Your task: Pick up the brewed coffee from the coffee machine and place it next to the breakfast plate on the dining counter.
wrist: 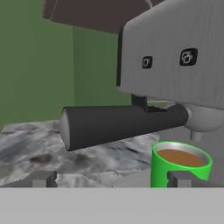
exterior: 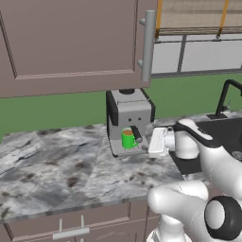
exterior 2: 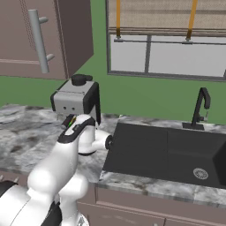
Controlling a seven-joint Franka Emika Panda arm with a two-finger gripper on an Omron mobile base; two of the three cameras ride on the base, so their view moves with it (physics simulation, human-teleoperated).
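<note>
gripper [wrist: 111, 179] jaws apart, green mug [wrist: 180, 168] at four o'clock under the coffee machine [wrist: 175, 57]; its portafilter handle [wrist: 118, 124] could snag the hand.

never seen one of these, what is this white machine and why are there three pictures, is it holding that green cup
The white machine is a robot arm in a simulated kitchen. Two pictures come from cameras behind it, one to its left and one to its right. The third comes from a camera on its hand, looking past its two dark fingers. On the marbled counter stands a silver-grey coffee machine with a small green mug of brown coffee under its spout. A dark sink lies to the right. Nothing is held: the gripper is open, close in front of the mug.
</note>
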